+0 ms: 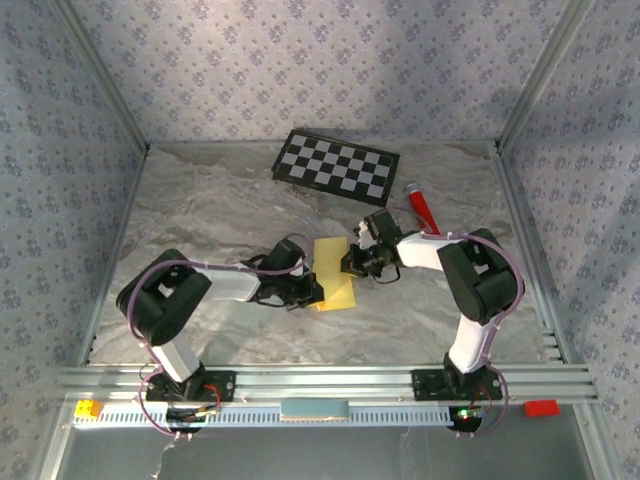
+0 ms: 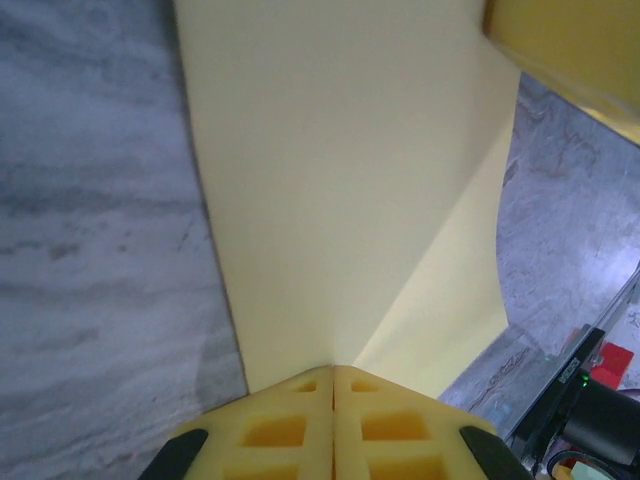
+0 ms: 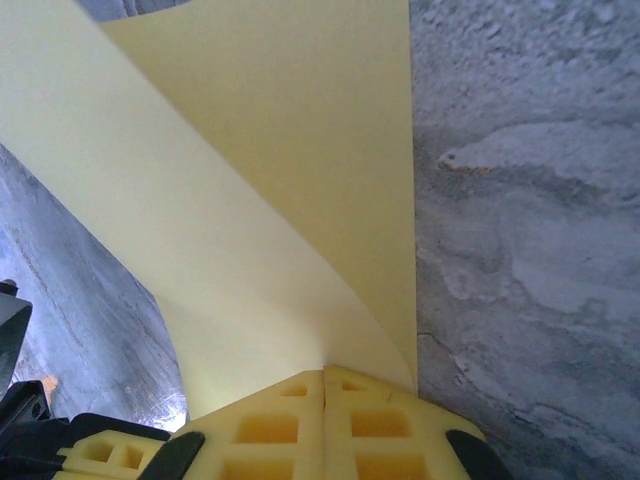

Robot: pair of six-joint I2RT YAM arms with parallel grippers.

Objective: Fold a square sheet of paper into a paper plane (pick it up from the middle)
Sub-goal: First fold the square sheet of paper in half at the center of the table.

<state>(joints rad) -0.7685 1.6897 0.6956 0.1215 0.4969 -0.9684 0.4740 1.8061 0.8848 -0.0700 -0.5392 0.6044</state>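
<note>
Here, at the near edge of the desk (image 1: pixel 200 215), the two arm bases stand on a metal rail (image 1: pixel 320 380). Both arms reach inward and meet at the square sheet of paper (image 1: pixel 335 275), which sits at the middle of the desk between them. The left jaws are pressed together on the sheet's left side, pinching it. In the left wrist view the pale-yellow paper (image 2: pixel 340 200) comes out from between the closed pads, with a crease running up to the right. The right jaws pinch the sheet's right side, where the paper (image 3: pixel 260 200) curls over itself. Farther back, a red tube (image 1: pixel 420 207) lies on the desk. Beyond it, a checkerboard panel (image 1: pixel 336 165) lies flat near the back wall.
</note>
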